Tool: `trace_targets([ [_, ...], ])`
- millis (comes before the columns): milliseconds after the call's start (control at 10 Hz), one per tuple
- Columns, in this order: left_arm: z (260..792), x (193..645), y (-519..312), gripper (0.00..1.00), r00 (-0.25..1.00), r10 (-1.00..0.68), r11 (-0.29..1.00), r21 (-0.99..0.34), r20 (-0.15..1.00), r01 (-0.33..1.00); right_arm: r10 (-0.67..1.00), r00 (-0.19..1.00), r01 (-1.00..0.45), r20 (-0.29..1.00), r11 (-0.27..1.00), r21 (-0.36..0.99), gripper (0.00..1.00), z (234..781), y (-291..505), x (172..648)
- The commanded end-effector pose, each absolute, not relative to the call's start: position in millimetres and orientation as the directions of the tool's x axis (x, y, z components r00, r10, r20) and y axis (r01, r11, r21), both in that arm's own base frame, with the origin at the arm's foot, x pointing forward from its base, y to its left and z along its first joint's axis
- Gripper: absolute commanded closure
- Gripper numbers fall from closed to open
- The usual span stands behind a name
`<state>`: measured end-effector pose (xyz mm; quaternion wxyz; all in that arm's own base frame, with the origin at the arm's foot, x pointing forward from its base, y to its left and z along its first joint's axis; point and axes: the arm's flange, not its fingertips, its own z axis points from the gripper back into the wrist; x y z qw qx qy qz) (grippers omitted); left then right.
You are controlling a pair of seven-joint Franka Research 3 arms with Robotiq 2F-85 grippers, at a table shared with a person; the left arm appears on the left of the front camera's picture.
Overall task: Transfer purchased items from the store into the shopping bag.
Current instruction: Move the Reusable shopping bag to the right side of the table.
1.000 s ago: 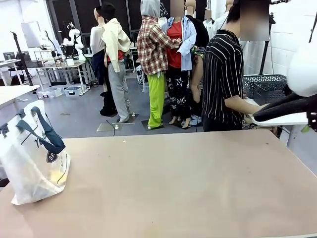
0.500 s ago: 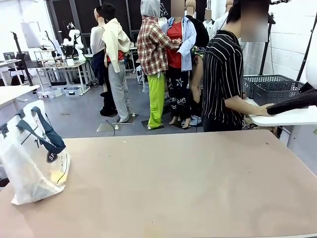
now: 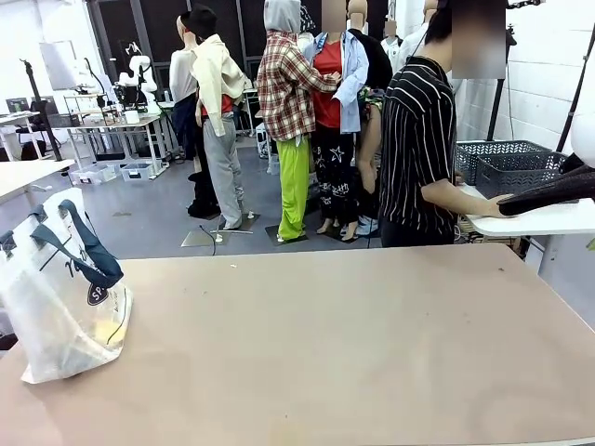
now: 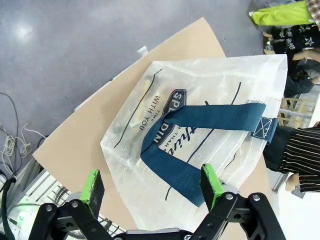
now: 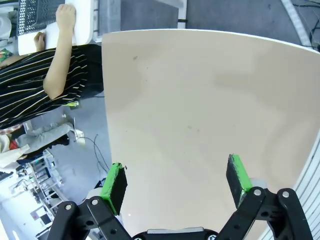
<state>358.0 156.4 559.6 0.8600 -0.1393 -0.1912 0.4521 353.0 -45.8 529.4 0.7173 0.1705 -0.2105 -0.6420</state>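
Although it stands upright at the table's near left corner, the translucent white plastic shopping bag with navy strap handles [image 3: 58, 290] looks light, limp and slippery; its woven handles [image 4: 200, 131] seem the surest hold. Both claws hang open and empty: the left gripper [image 4: 152, 186] over the bag, the right gripper [image 5: 177, 184] over the bare beige tabletop [image 3: 353, 344]. Far right, a person's hand [image 5: 65, 16] rests by a dark lattice basket [image 3: 502, 163].

The table [image 3: 353, 344] is seen low from the robot's side, facing the person [image 3: 420, 149] beyond it. It is viewed steeply from above by both wrist cameras: the left over the bag [image 4: 200, 135], the right over bare tabletop [image 5: 200, 110], the person at its edge.
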Motion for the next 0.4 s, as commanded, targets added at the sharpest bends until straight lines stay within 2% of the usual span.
trace_targets([
  [0, 560.0, 358.3, 160.8, 0.00, 0.527, 0.826, 0.560, -0.399, 0.202, -0.726, -0.992, 0.092, 0.850, 0.088, 0.124, 0.511, 0.00, 528.2, -44.0, 352.9],
  [300, 560.0, 358.3, 160.8, 0.00, 0.527, 0.826, 0.560, -0.399, 0.202, -0.726, -0.992, 0.092, 0.850, 0.088, 0.124, 0.511, 0.00, 528.2, -44.0, 352.9],
])
